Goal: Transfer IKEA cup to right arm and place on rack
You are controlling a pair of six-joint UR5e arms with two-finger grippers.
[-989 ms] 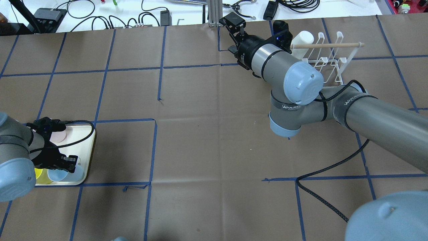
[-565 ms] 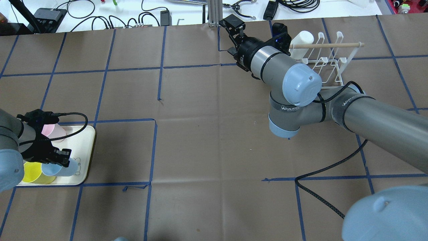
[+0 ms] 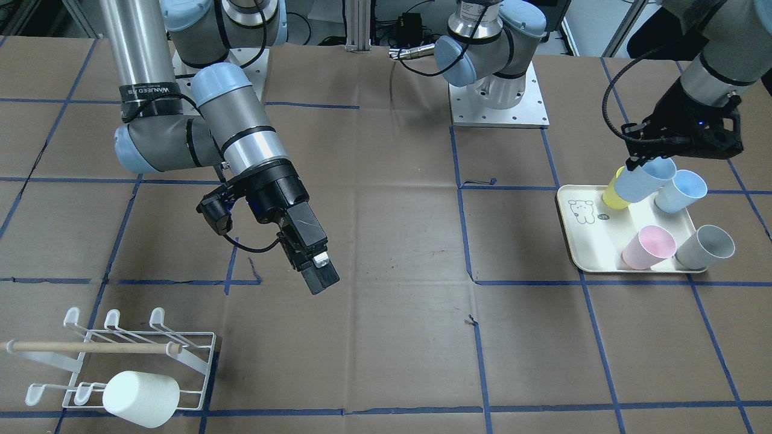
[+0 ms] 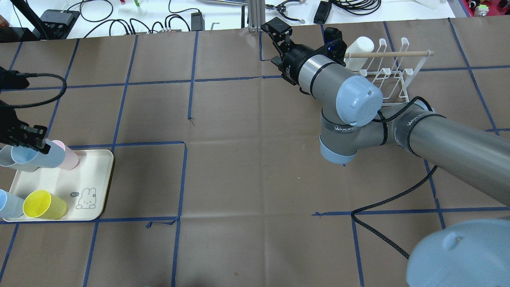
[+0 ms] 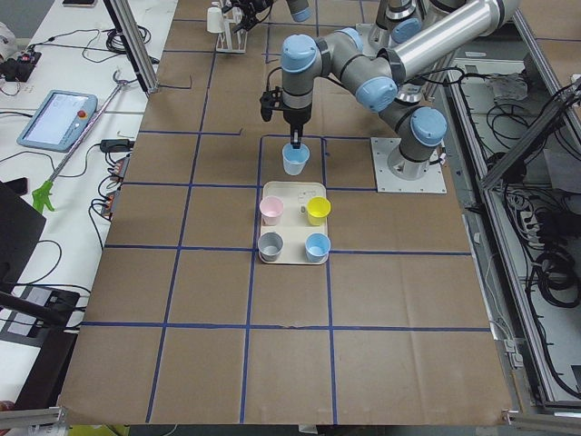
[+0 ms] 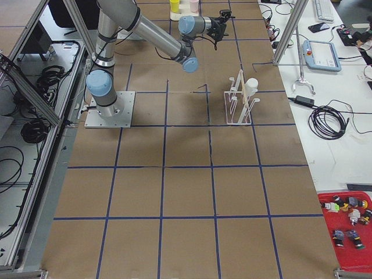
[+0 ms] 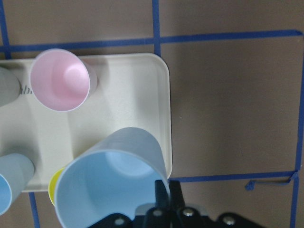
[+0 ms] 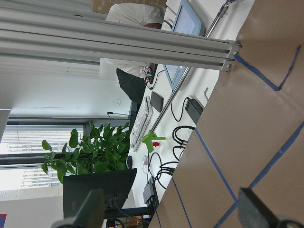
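Observation:
My left gripper (image 3: 637, 160) is shut on the rim of a light blue IKEA cup (image 3: 645, 181) and holds it tilted above the cream tray (image 3: 580, 240). The left wrist view shows the blue cup (image 7: 111, 185) pinched at its rim, high over the tray (image 7: 142, 99). My right gripper (image 3: 318, 276) hangs open and empty over the middle of the table, apart from the white wire rack (image 3: 120, 355); its fingers (image 8: 92, 209) stand wide apart. In the overhead view the rack (image 4: 388, 71) is at the far right.
A white cup (image 3: 142, 399) lies on the rack. On the tray stand a yellow cup (image 4: 44, 205), a pink cup (image 3: 648, 247), a grey cup (image 3: 705, 246) and another blue cup (image 3: 681, 190). A black cable (image 4: 382, 235) hangs in a loop from the right arm.
My left gripper has lifted the blue cup off the tray and carried it up and away from the yellow cup. The right arm has hardly moved.

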